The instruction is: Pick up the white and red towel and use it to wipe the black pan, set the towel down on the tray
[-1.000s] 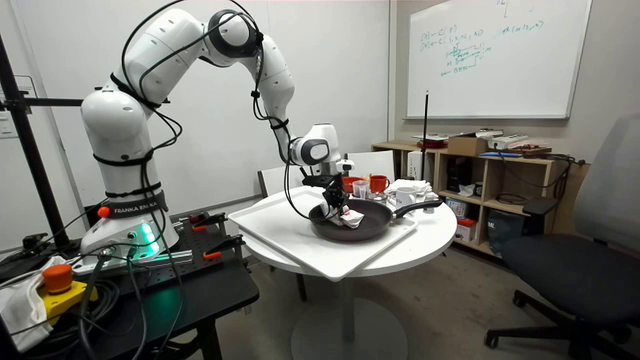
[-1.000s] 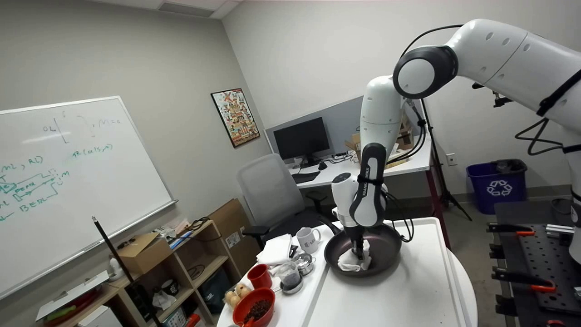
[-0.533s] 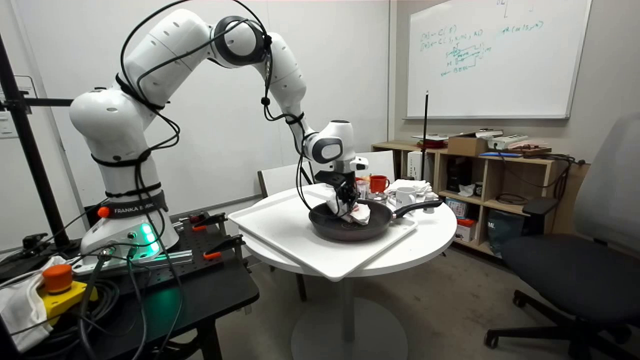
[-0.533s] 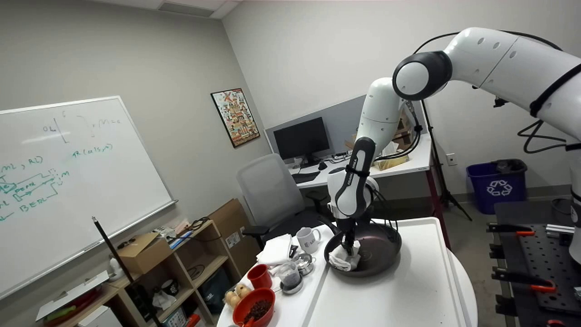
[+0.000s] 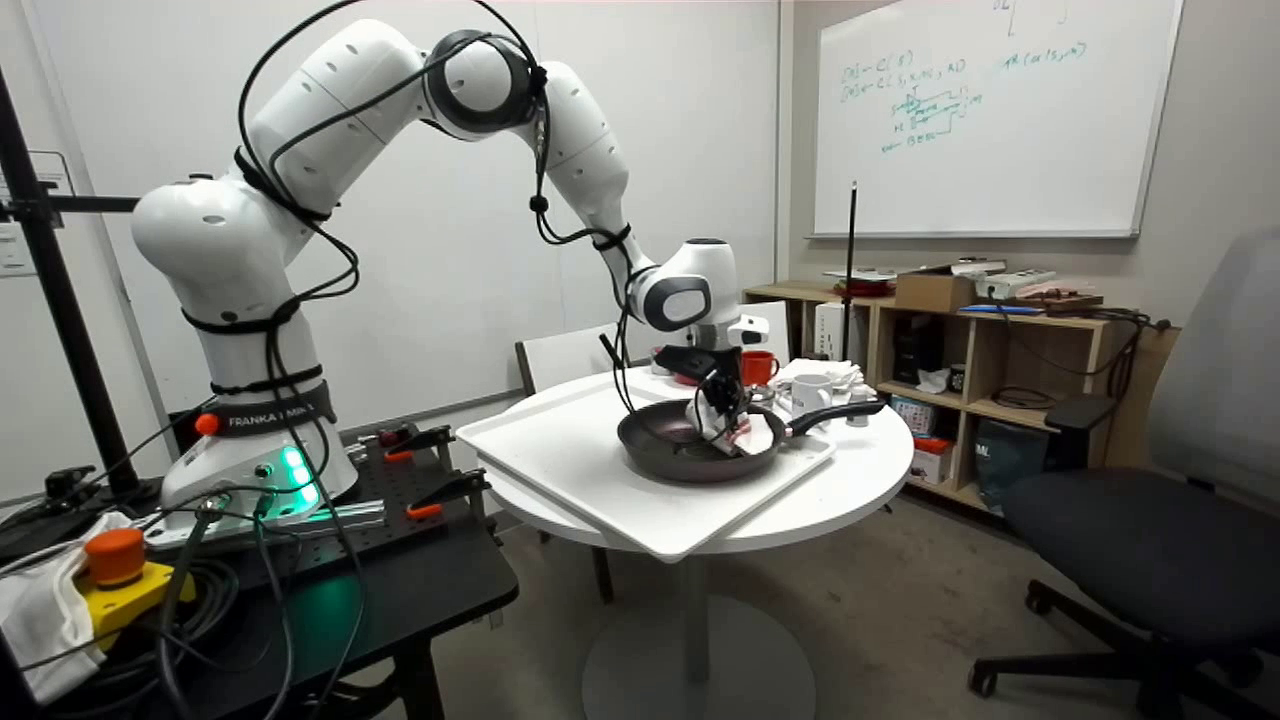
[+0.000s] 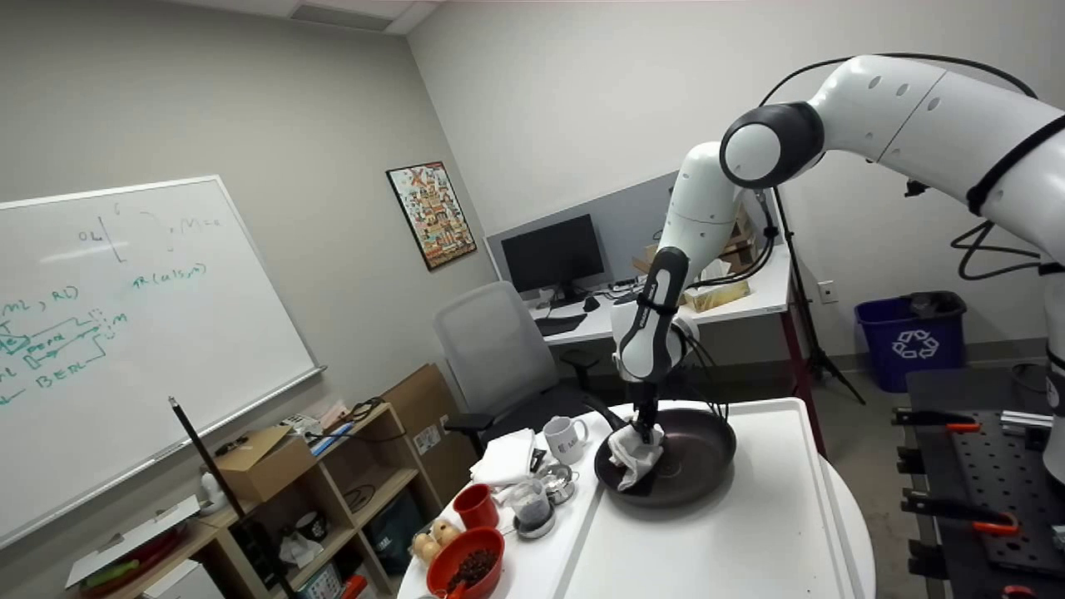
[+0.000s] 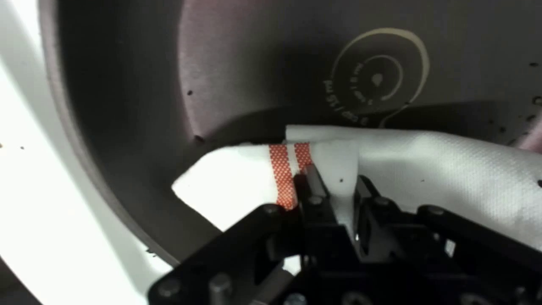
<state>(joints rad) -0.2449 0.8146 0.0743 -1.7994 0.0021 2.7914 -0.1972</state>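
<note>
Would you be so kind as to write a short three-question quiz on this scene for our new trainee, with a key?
1. Multiple choice: what is the gripper clamped on? (a) the white mug (b) the red mug (c) the white and red towel
2. True or false: the black pan sits on the white tray.
3. Short answer: in both exterior views, is the towel nearer the pan's handle or the opposite side of the pan?

Key
1. c; in the wrist view, its cloth shows between the jaws.
2. True.
3. The handle; the towel is inside the pan, towards that side.
</note>
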